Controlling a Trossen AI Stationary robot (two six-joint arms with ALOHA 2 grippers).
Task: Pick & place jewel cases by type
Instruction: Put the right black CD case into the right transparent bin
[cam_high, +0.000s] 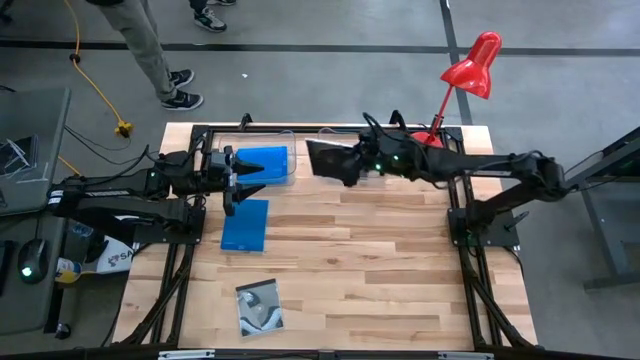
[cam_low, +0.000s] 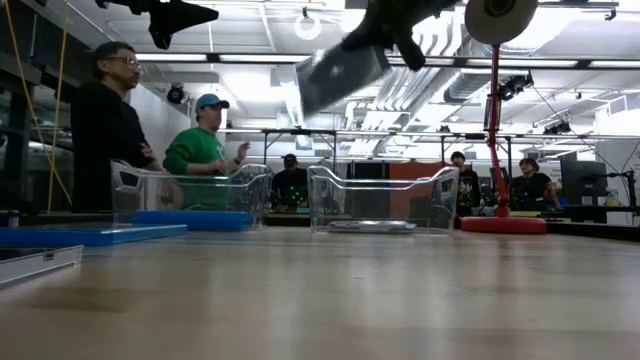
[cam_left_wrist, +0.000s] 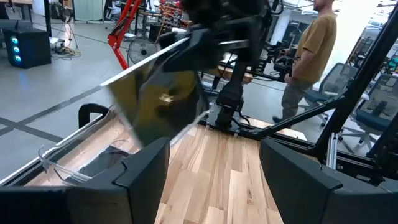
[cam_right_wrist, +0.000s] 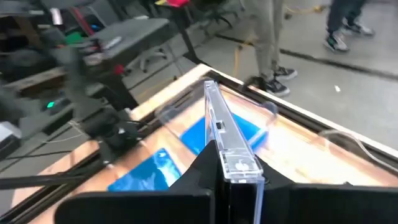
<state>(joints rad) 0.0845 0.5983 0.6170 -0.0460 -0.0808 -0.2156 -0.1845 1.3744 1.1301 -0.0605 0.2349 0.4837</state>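
Sorting partly done, a black case in the air

The right gripper (cam_high: 335, 163) has its jaws clamped on a black jewel case (cam_high: 328, 158) above the desk (cam_high: 380, 260) (near the far tubs); the left gripper (cam_high: 243, 180) hovers with jaws wide, empty. One blue case (cam_high: 265, 162) sits binned; another blue case (cam_high: 245, 225) and a swirl-covered case (cam_high: 260, 307) remain.

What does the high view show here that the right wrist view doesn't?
Only the high view: a swirl-cover case near the table's front edge, the red lamp, and the left gripper with open fingers.
Only the right wrist view: the held case's clear edge.
Both: the right gripper shut on a black case, and the blue case on the table.
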